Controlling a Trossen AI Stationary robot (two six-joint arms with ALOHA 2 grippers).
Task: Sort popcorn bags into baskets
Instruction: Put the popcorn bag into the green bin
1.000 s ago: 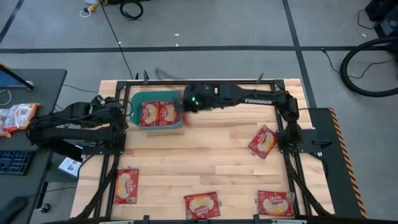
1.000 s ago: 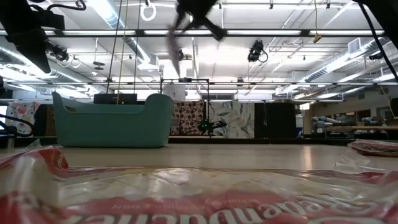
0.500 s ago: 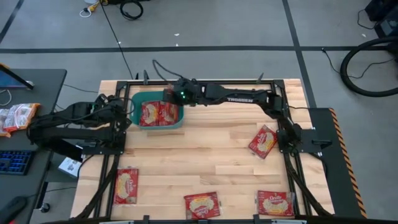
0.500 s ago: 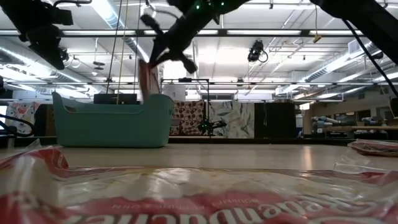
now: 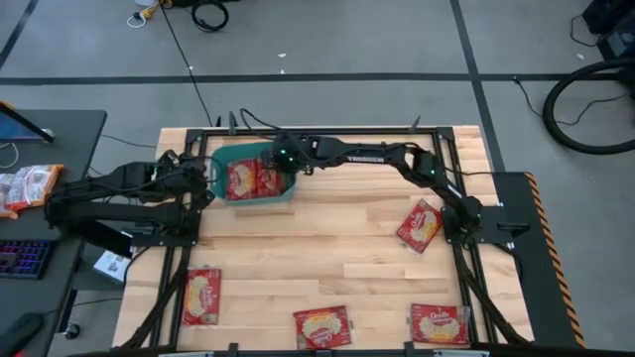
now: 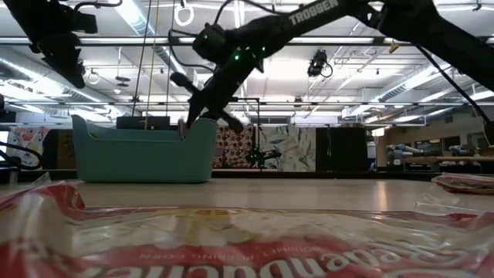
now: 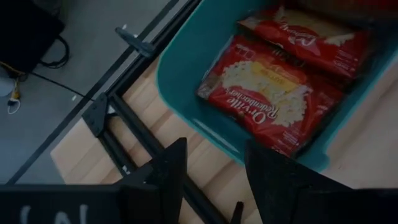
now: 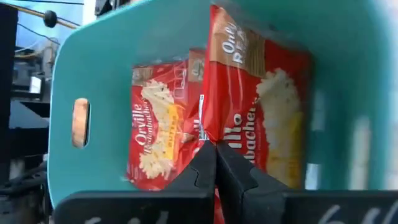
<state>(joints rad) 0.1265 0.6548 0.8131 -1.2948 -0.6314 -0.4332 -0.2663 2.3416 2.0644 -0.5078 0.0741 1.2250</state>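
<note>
My left claw [image 7: 211,163] hovers open beside the teal basket [image 5: 220,157]. Bags [image 8: 152,134] inside read "Orville Redenbacher's". My right claw [image 8: 216,163], over the basket, pinches one bag [image 8: 264,109] with fingers nearly closed. "TROSSEN" marks my arm [image 6: 312,13].

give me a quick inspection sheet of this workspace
surface: wooden table, black frame round it
bags: two lie flat in the tub; four loose on the table, near left, near middle, near right, right side
tub: teal tub at the far left of the table
clutter: nothing seen on the table
grippers: right gripper reaches over the tub, shut on a bag hanging into it; left gripper open, waiting beside the tub
cables: black cables on the floor, far side and right
surroundings: side desk on the left with a packet and a keyboard
</note>
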